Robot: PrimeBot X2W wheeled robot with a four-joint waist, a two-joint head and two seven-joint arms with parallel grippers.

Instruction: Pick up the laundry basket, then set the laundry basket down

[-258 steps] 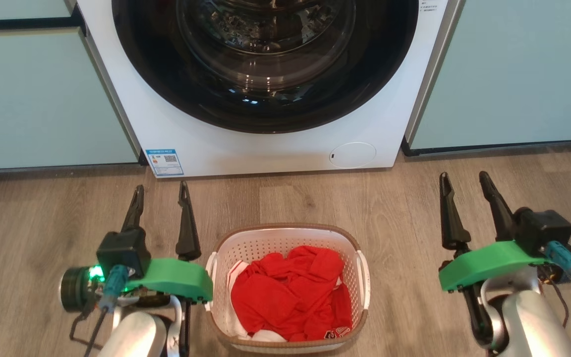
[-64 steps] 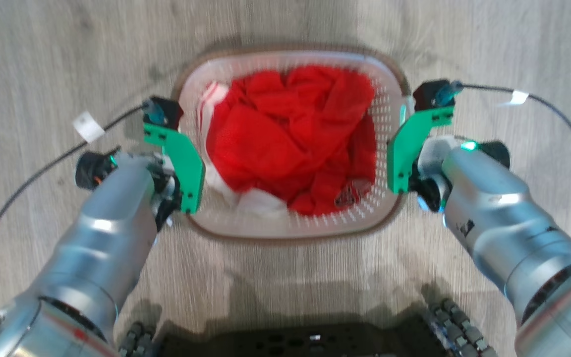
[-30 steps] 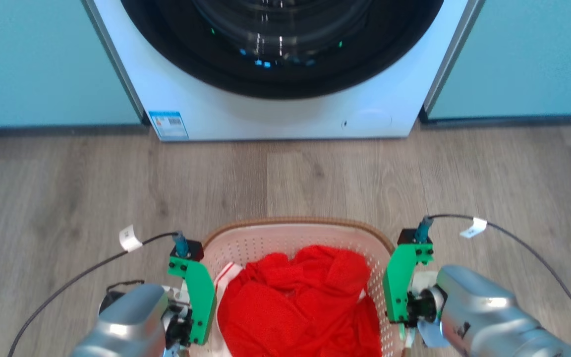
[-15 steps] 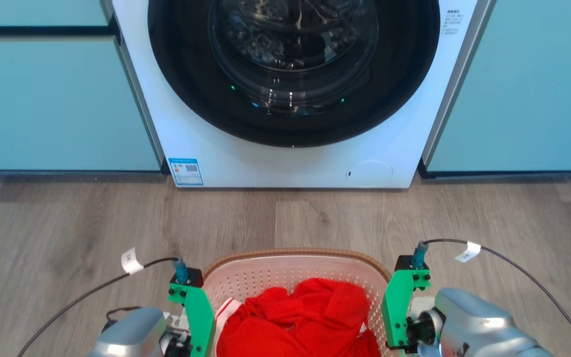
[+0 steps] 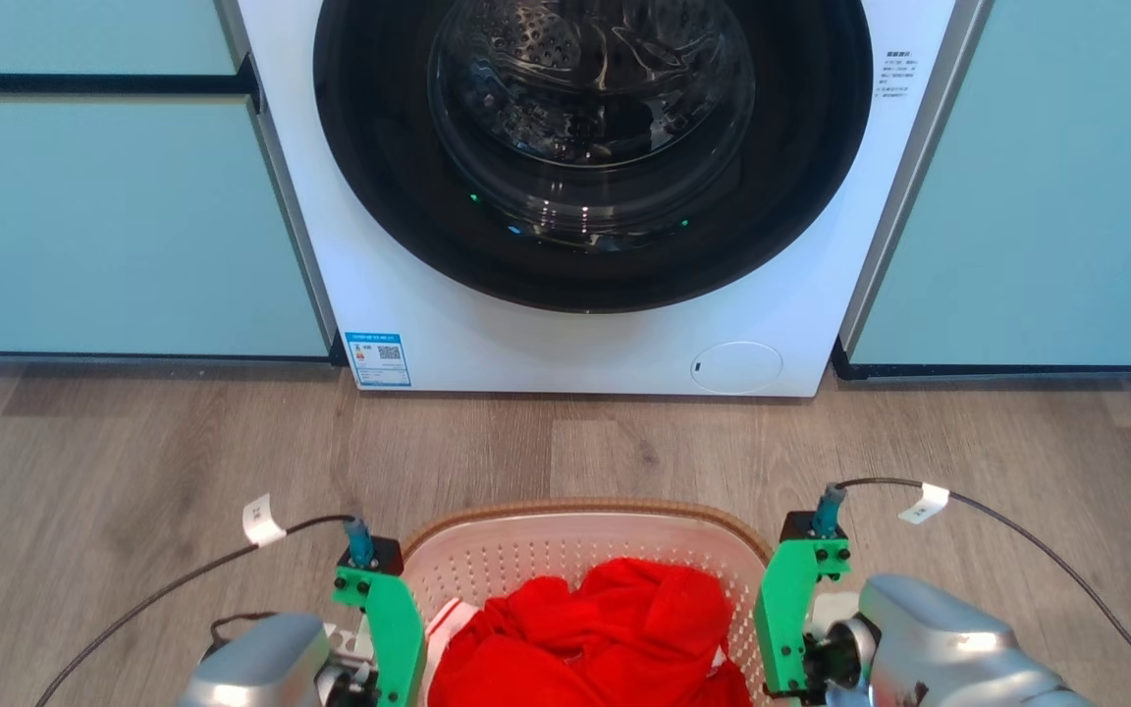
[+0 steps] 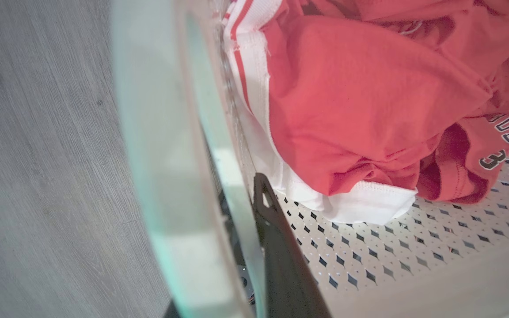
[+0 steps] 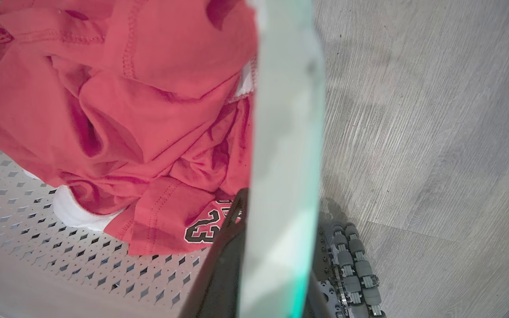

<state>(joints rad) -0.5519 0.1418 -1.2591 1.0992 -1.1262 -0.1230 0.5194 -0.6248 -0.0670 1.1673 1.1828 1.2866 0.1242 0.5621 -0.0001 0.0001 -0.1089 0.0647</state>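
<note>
Holding a basket (image 5: 526, 565) of red clothes (image 5: 615, 628). Pinching its left side with the left pincer (image 6: 243, 210), its right side with the right pincer (image 7: 276, 212).

Left end effector (image 6: 245, 221) and right end effector (image 7: 272, 221) both clamped, fingers downward.

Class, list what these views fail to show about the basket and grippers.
- Head view: the laundry basket is cut off by the bottom edge.
- Left wrist view: its blurred handle hides the outer finger of the left gripper.
- Right wrist view: the other handle hides the outer finger of the right gripper.
- Head view: washer label is too small to read.
</note>
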